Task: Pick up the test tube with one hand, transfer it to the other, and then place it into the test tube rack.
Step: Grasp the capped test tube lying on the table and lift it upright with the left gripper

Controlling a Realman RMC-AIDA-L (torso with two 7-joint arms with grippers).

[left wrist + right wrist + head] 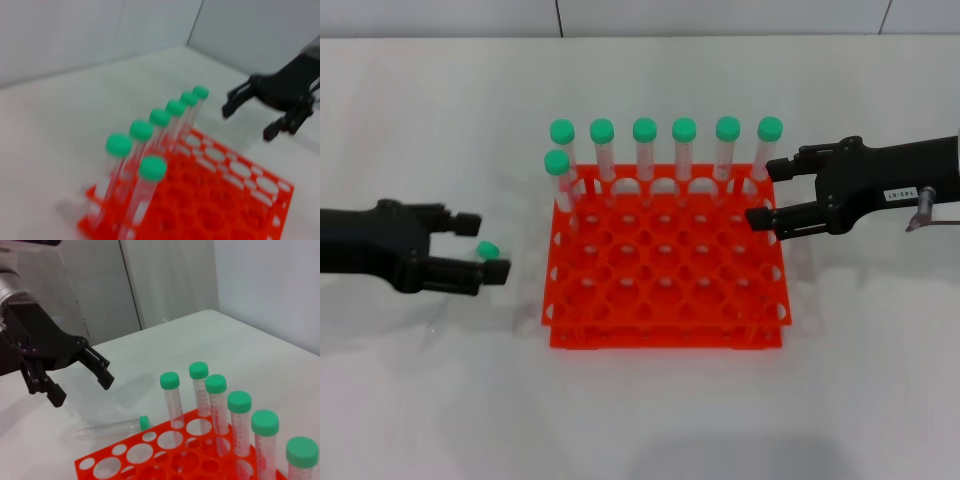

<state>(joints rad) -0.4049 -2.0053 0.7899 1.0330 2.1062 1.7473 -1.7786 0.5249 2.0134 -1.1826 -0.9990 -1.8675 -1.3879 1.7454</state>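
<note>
1. White tabletop (440, 400) carried everything; pale wall panels stood behind it.
2. Orange-red test tube rack (665, 300) sat mid-tabletop, square, two tiers, grid of round holes. Also seen in the left wrist view (235, 200) and the right wrist view (150, 460).
3. Left hand (488, 243), black with no label, was low over the tabletop, just left of the rack. Fingers were apart and clamped on nothing. The right wrist view showed it (82, 385) hanging open above the lying tube.
4. Right hand (765, 192), black with a small white label on its side, was at the rack's right rear corner, above rack level. Fingers were apart, nothing between them. It also showed in the left wrist view (250, 120).
5. Seven capped tubes (644, 150) stood upright in the rack: six along the back row, and one in the next row forward at the left end.
6. The test tube (111, 427) lay flat on the tabletop, just beside the rack's left edge, green cap toward the rack. In the head view only its cap (487, 250) was plain, sitting between the left hand's fingers; contact could not be told. The tube was not gripped and not in the rack.
</note>
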